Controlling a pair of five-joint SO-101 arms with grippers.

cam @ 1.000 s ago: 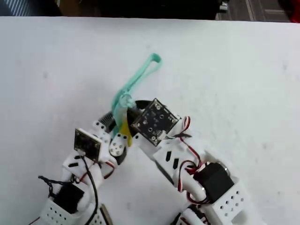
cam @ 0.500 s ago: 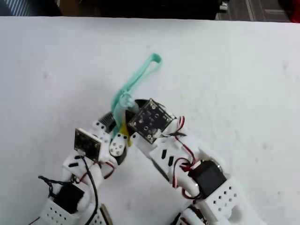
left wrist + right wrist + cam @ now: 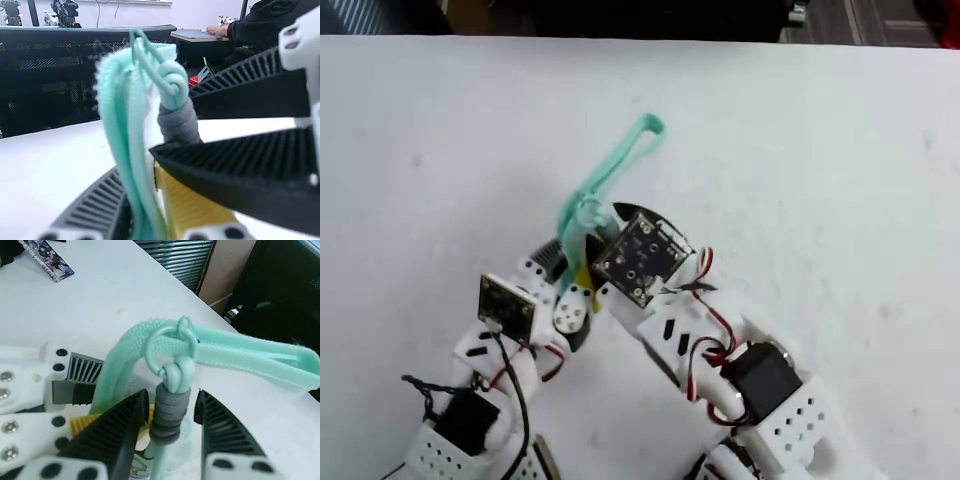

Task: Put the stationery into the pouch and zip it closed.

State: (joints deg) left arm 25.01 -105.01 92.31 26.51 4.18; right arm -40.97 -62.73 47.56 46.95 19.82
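— Where do the left fingers (image 3: 95,210) stand?

— Nearest of all, low over the surface (image 3: 800,150). They are clenched on the near end of the pouch (image 3: 117,110): the mint fabric runs down between the ribbed grey finger and the yellow one.

— And the right fingers (image 3: 125,430)?

— Just beside them, coming in from the other side. They are parted, one black finger on each side of the grey pull (image 3: 169,410). A thin gap shows on one side, so they flank it without clamping it.

— What does the pull hang from?

— A mint cord leaves its top and loops through a small ring (image 3: 165,347) on the pouch's upper edge.

— How do the arms sit?

— The left arm (image 3: 505,310) and the right arm (image 3: 700,340) lean in toward each other and meet at that near end.

— And the pouch itself?

— It stands on its edge, thin from above, and slants away from the arms across the surface. Its far end is rounded and lies well apart from both arms. Whether the zip is closed along its length cannot be told.

— Farther off?

— A printed card (image 3: 47,262) lies on the surface, and a black mesh panel (image 3: 50,75) stands beyond the surface's edge.
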